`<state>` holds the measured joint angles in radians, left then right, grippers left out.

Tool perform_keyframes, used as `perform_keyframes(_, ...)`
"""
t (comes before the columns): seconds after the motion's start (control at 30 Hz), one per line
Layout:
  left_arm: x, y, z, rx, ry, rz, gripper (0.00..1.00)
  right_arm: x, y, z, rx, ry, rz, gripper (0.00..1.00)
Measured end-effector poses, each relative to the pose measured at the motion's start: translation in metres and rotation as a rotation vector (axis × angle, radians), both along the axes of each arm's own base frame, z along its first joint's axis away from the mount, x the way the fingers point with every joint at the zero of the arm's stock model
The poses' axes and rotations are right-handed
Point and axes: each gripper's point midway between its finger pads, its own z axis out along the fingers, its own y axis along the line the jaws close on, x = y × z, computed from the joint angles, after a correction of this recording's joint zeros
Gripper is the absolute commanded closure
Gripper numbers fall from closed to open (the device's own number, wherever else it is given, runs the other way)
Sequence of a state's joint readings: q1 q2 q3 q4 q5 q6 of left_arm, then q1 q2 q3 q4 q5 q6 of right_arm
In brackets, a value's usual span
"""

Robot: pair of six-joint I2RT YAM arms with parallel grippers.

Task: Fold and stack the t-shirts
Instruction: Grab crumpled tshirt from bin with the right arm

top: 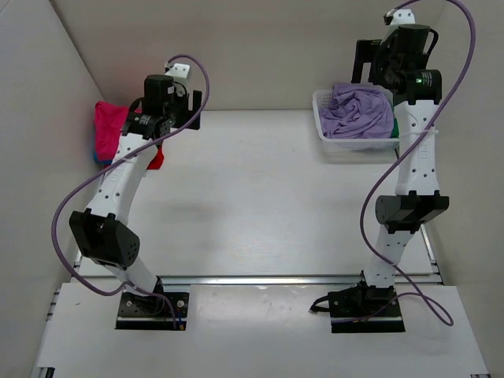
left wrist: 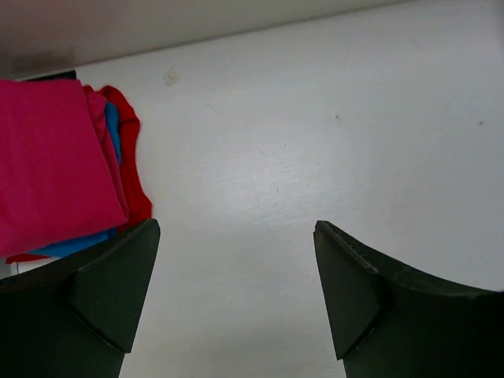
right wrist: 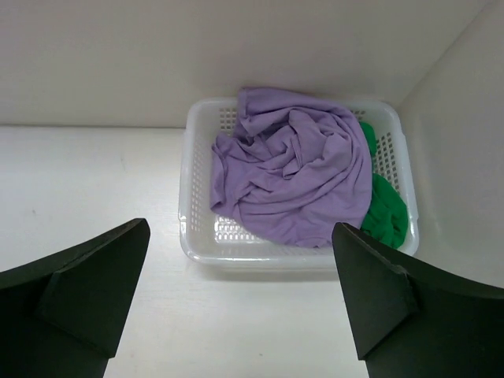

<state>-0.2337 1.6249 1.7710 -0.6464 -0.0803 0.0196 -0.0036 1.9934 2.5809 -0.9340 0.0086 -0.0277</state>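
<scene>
A folded stack lies at the table's far left: a magenta pink t-shirt (top: 109, 126) (left wrist: 47, 165) on top, a blue t-shirt (left wrist: 75, 244) under it, and a red t-shirt (left wrist: 135, 165) at the bottom. My left gripper (top: 190, 110) (left wrist: 236, 228) is open and empty, over bare table just right of the stack. A crumpled lilac t-shirt (top: 358, 110) (right wrist: 291, 173) fills the white basket (top: 346, 146) (right wrist: 260, 260), with a green t-shirt (right wrist: 386, 213) beside it. My right gripper (top: 364, 64) (right wrist: 240, 228) is open and empty, raised in front of the basket.
The grey back wall and side walls close in the table. The basket stands in the far right corner. The stack sits against the left wall. Both arm bases are bolted at the near edge.
</scene>
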Motion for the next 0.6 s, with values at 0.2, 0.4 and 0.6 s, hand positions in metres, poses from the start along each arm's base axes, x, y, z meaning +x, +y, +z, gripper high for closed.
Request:
perform_keyframes(0.2,-0.005,0.011,-0.053,0.050,0.144,0.010,0.09,-0.019,-0.023,-0.033,-0.051,0.099,0.027,0.01)
perform_keyframes(0.4,-0.007,0.018,-0.060,0.055,0.134,0.019,0.08,-0.021,-0.091,-0.115,0.045,0.116,-0.064,0.07)
perform_keyframes(0.6,-0.006,0.013,-0.075,0.063,0.157,0.008,0.09,0.076,-0.076,-0.165,-0.014,0.131,-0.061,0.16)
